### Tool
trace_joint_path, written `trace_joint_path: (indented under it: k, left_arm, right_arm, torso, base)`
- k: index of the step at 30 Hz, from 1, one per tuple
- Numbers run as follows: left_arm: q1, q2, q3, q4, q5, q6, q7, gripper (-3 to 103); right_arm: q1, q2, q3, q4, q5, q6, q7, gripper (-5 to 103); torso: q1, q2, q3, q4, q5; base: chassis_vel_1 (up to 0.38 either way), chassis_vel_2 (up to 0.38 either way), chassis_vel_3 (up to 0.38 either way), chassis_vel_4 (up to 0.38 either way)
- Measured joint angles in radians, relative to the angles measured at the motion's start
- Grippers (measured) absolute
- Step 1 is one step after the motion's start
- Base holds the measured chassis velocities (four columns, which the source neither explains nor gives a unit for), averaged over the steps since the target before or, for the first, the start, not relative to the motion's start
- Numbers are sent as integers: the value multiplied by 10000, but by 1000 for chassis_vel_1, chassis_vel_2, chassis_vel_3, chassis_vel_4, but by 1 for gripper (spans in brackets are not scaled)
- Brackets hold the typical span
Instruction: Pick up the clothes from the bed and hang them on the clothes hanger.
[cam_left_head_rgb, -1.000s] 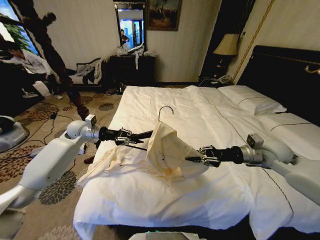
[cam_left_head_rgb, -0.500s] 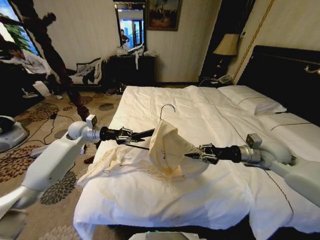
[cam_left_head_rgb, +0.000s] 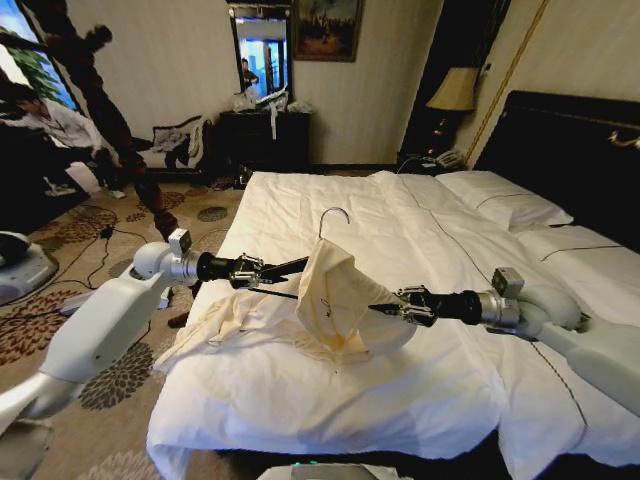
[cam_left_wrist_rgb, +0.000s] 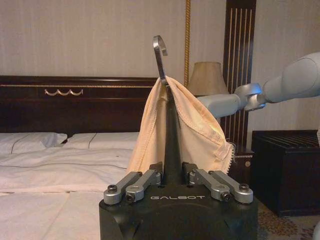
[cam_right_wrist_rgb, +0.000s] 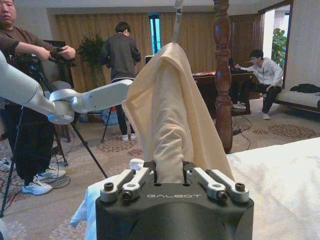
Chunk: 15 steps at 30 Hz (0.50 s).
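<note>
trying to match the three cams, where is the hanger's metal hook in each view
Head view: the hook curves up above the cream garment, mid-frame, over the bed.
Left wrist view: hook stands at top centre, above the garment, with the left gripper clamped on the clothes hanger.
Right wrist view: just its shank rises past the top edge.
Shared landmark: the draped cream garment.

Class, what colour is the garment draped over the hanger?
Pale cream-yellow garment, plain and unpatterned; clearest in the right wrist view.
</note>
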Motion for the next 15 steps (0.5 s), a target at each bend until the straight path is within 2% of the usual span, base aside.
trace_joint_path:
  k: [11,13,15]
  left_arm:
    - [51,120,-29,-96,-105,0,-5,18]
    - [57,132,-30,-107,-113,0,-5,15]
    - [69,186,-92,-82,-174,-7,-68,23]
  right_arm:
    - [-34,-9,40,65,-60,-16,182,21]
    - [-35,-6,41,65,-64,-23,179,21]
    - [-53,13,35,7,-130,-60,179,21]
  torso:
    - [0,0,0,0,0]
    - [-1,0,0,0,0]
    - [-1,0,0,-1,4]
  base:
    - [0,0,0,0]
    - [0,0,0,0]
    - [0,0,0,0]
